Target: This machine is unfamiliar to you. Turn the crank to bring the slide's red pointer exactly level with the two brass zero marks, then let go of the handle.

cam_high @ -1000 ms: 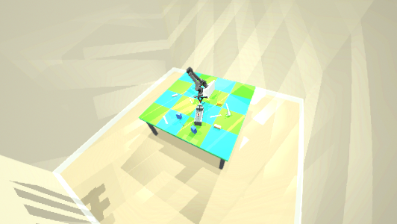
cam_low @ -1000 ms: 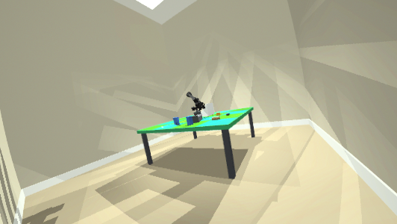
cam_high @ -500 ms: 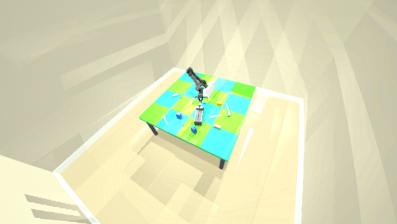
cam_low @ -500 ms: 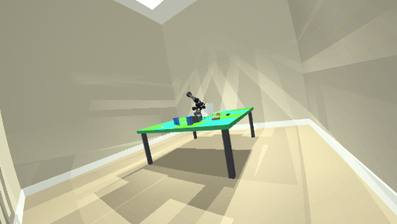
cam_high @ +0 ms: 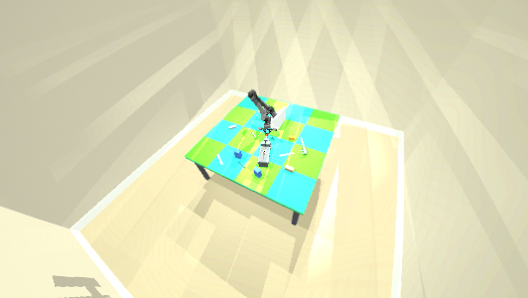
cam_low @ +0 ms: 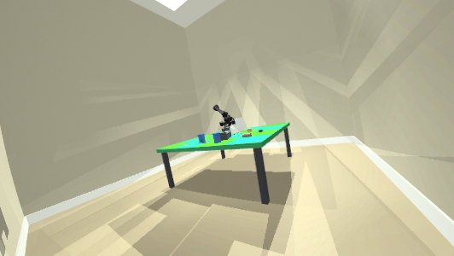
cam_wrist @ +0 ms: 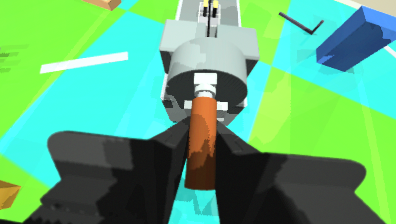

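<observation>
The machine (cam_high: 264, 154) (cam_low: 225, 135) stands on the table, with a grey round housing (cam_wrist: 207, 57) at its near end in the wrist view. The crank's orange-brown handle (cam_wrist: 202, 130) points toward the camera from a white fitting at the housing's front. My gripper (cam_wrist: 201, 123) (cam_high: 267, 131) is shut on the handle, one black finger on each side. Two small yellow-tipped parts (cam_wrist: 210, 5) show at the wrist view's top edge, above the housing. I cannot make out the red pointer against the brass zero marks; in the top view only small red specks show on the machine.
Blue blocks (cam_high: 238, 154) (cam_high: 257, 172) (cam_low: 217, 137) (cam_wrist: 350, 42) stand near the machine. A black hex key (cam_wrist: 305, 27) and a white strip (cam_wrist: 85, 62) lie beside it. An orange block (cam_high: 291, 137) and a white panel (cam_high: 279, 118) are farther back on the checkered table (cam_high: 293, 191).
</observation>
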Robot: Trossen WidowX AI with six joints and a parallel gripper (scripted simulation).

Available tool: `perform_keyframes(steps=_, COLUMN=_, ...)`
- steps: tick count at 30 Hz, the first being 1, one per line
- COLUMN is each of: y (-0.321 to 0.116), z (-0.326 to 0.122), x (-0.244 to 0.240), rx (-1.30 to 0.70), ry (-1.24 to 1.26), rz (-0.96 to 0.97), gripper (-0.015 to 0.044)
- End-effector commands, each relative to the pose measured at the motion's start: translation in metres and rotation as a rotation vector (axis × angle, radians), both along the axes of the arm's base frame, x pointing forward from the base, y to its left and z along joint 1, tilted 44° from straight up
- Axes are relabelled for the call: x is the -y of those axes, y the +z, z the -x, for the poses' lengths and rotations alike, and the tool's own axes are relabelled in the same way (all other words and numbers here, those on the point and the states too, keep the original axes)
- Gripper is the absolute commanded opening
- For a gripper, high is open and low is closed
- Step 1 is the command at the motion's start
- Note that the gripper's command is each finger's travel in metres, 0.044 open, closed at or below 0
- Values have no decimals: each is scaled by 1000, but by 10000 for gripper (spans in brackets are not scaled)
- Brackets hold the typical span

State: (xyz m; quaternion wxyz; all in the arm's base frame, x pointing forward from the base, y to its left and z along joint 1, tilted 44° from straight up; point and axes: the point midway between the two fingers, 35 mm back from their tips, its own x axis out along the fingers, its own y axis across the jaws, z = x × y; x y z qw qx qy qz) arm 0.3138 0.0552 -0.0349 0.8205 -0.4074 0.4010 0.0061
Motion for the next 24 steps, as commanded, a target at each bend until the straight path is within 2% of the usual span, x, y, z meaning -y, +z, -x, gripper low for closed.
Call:
perform_keyframes(steps=1, y=-7, z=3, x=-5, rx=-18, ry=19, rz=-11, gripper=0)
perform_keyframes(steps=24, y=-15, z=6, x=-7, rx=-18, ry=19, rz=-12, gripper=0)
